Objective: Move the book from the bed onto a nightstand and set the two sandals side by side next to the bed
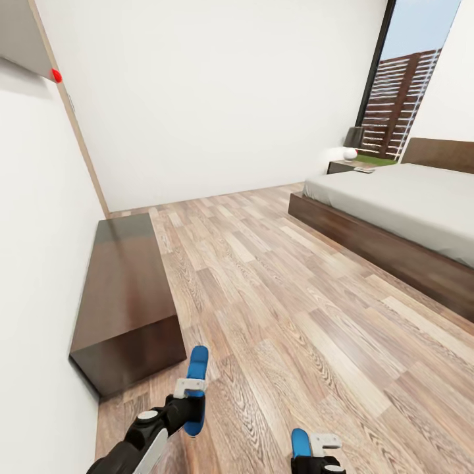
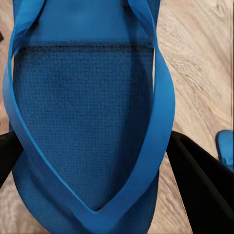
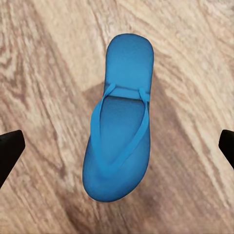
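My left gripper is shut on a bright blue sandal, held above the plank floor; in the left wrist view this sandal sits between the black fingers. The other sandal lies flat on the floor under my right gripper, whose fingers stand wide apart, open, on either side of it. The bed, off-white on a dark frame, is at the right. The nightstand stands beyond it with a small flat thing on top, too small to tell whether it is the book.
A long low dark bench cabinet runs along the left white wall. A tall window is behind the nightstand. Open wood floor spreads between the bench and the bed.
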`<state>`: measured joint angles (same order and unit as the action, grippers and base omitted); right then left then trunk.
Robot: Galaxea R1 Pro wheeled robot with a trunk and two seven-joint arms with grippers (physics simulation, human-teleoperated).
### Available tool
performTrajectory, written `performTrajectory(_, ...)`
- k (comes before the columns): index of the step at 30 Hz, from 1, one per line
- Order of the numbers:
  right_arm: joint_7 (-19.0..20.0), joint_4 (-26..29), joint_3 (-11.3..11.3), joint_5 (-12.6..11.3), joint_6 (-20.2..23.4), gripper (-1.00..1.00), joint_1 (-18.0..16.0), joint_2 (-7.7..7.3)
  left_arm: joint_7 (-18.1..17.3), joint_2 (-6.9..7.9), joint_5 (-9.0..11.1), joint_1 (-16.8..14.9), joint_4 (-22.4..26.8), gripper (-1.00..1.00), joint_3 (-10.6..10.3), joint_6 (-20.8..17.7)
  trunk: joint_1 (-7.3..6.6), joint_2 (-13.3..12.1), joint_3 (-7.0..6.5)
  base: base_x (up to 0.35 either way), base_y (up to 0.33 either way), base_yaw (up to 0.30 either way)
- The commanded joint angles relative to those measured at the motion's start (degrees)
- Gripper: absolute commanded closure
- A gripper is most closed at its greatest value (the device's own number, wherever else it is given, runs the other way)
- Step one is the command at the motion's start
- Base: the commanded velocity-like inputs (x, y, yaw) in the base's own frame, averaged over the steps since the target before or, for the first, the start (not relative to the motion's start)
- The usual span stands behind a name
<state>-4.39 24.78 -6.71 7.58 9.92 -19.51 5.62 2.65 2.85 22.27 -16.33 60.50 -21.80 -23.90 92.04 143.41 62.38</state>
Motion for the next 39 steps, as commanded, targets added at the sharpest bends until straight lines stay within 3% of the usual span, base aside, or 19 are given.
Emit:
performTrajectory(1,0.0,0.1,-0.3,0.6,0.4,-1.0,0.0,0.06,0.9,0.37,0.4,0.3,2.6,1.0,-0.1,-2.3,-0.01,0.0,0.05,0.0,0.0,0.0)
performTrajectory(3,0.0,0.1,-0.3,0.6,0.3,-1.0,0.0,0.03,4.0,0.95,0.5,1.0,8.8,1.0,-0.2,-7.8,-0.01,0.0,0.05,0.0,0.0,0.0)
performTrajectory(7,0.1,0.1,-0.4,0.6,0.1,-1.0,0.0,-0.05,10.0,1.35,0.6,1.5,13.8,1.0,-0.4,-11.9,-0.01,0.0,0.05,0.0,0.0,0.0)
performTrajectory(13,0.6,0.2,-0.2,0.7,-2.0,-1.0,0.0,-0.1,13.1,1.51,0.9,1.8,14.5,1.0,-0.4,-13.1,-0.01,0.0,0.05,0.0,0.0,0.0)
performTrajectory(21,0.7,0.2,-0.2,0.7,-3.4,-1.0,0.0,-0.08,14.3,1.48,0.8,1.9,13.6,1.0,-0.4,-11.9,-0.01,0.0,0.05,0.0,0.0,0.0)
performTrajectory(39,0.2,0.8,-0.2,0.6,-2.9,-1.0,-0.8,0.3,14.7,1.39,0.7,2.0,13.6,1.0,-0.4,-11.4,0.46,0.3,4.04,0.0,0.0,0.0)
